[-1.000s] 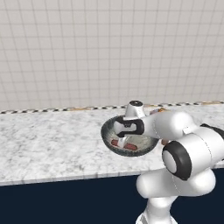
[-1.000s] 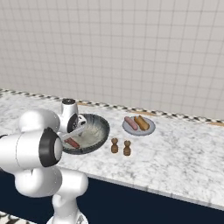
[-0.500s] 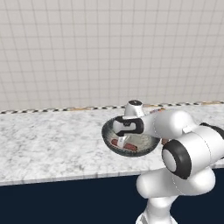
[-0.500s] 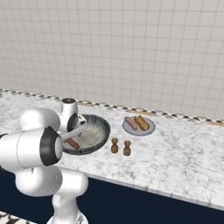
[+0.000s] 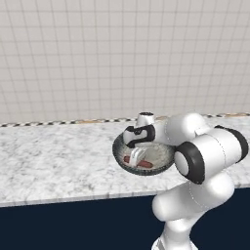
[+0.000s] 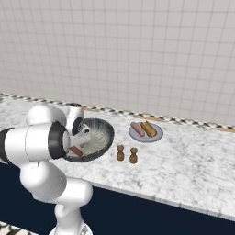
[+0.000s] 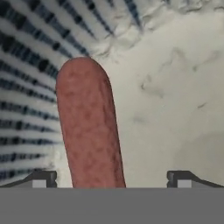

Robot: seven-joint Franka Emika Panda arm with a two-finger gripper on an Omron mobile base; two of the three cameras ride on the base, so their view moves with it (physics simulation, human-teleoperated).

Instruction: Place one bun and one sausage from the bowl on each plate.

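My gripper (image 7: 113, 179) hangs open inside the dark ribbed bowl (image 5: 119, 155), fingers pointing down. A dark red-brown sausage (image 7: 89, 127) lies on the bowl's pale floor between the two fingertips (image 7: 41, 178), nearer the left one and touching neither. In the right base view the same sausage (image 6: 75, 150) rests at the near side of the bowl (image 6: 103, 125), under the gripper (image 6: 84, 133). To the right stands a light grey plate (image 6: 157, 137) with a pink sausage (image 6: 137, 129) and an orange-tan bun (image 6: 149, 129) side by side on it.
Two small brown shakers (image 6: 120, 153) (image 6: 133, 155) stand on the marble counter (image 6: 193, 165) just to the right of the bowl. A tiled wall (image 6: 137, 55) closes off the back. My own arm hides the right part of the bowl in the left base view.
The hand has edged slightly to the left over the bowl. Its jaws have stayed open and the sausage has not moved.
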